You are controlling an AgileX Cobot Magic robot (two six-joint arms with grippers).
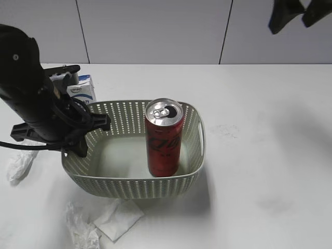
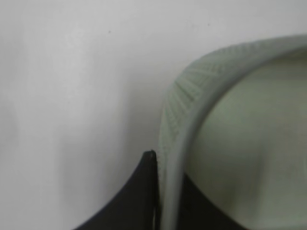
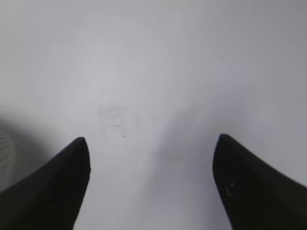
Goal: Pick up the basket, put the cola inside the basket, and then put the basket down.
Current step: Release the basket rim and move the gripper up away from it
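Jaws first: the left gripper [image 2: 165, 191] has its jaws clamped on the basket [image 1: 136, 184] rim, one dark finger outside the wall and one inside, as the left wrist view shows up close. In the exterior view that grip sits at the left edge of the basket, left of centre in the frame, with the black left arm [image 1: 26, 93] filling the upper left. Over on the right gripper [image 3: 151, 184], the jaws are spread wide, nothing between them, only bare white tabletop [image 3: 158, 72] below; in the exterior view it hangs at the top right corner.

The cola [image 1: 164, 137] stands upright inside the basket, toward its right side, silver top facing up. The basket itself sits in the middle of the frame; whether it rests on the tabletop or hangs just above, I cannot tell.

A milk carton [image 1: 83, 89] peeks out behind the arm at upper left. Crumpled wrappers lie at lower left, a white one [image 1: 118, 219] just below the basket and another [image 1: 19, 165] at the left edge.
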